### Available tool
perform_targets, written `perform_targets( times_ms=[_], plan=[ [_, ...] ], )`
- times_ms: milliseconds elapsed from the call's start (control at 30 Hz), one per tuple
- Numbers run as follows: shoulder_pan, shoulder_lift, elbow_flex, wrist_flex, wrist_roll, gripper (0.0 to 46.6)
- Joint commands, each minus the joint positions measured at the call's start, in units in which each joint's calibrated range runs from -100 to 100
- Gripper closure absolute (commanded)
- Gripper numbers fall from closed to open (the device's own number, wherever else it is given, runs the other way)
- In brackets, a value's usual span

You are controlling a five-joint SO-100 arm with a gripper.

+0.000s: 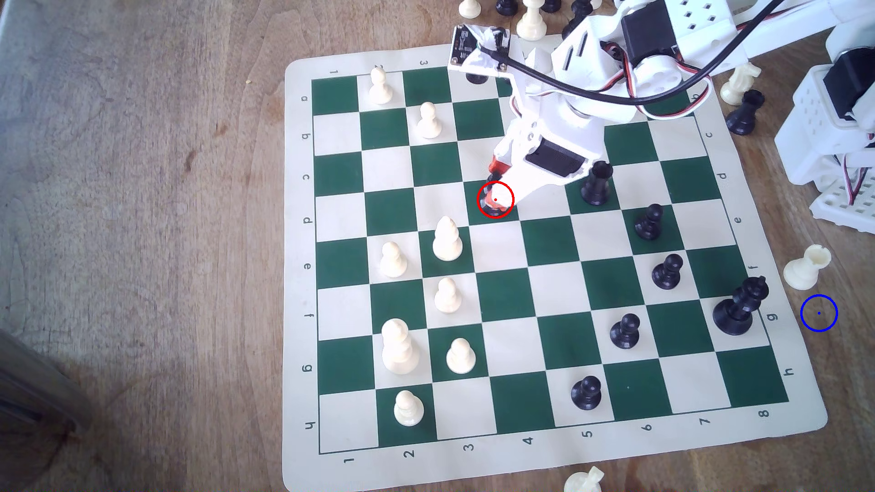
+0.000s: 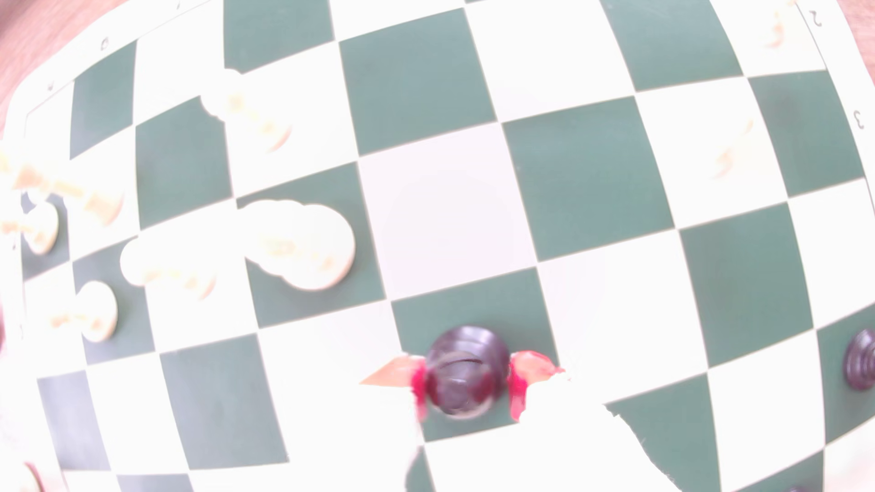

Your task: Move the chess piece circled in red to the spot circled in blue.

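Black bishop (image 2: 466,373) upright on green square, between gripper (image 2: 468,378) fingertips

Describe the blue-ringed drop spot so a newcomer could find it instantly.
Start at the green-and-cream chess mat, then go past its edge on the exterior view's right, beside the row lettered g. The spot circled in blue is bare brown wood there, marked by a thin blue ring with a centre dot. A cream rook stands just above it; unlike the red ring, nothing sits inside it.
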Motion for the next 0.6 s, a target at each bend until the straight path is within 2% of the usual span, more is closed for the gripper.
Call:
perform_targets(
  times_ms=[0, 267, 567],
  plan=[
    [0.1, -2.2, -0.4, -0.2, 0.7, 46.3],
    [0.1, -3.3, -0.6, 0.0, 0.5, 46.4],
    [0.5, -13.4, -10.2, 9.7, 0.1, 46.4]
  ],
)
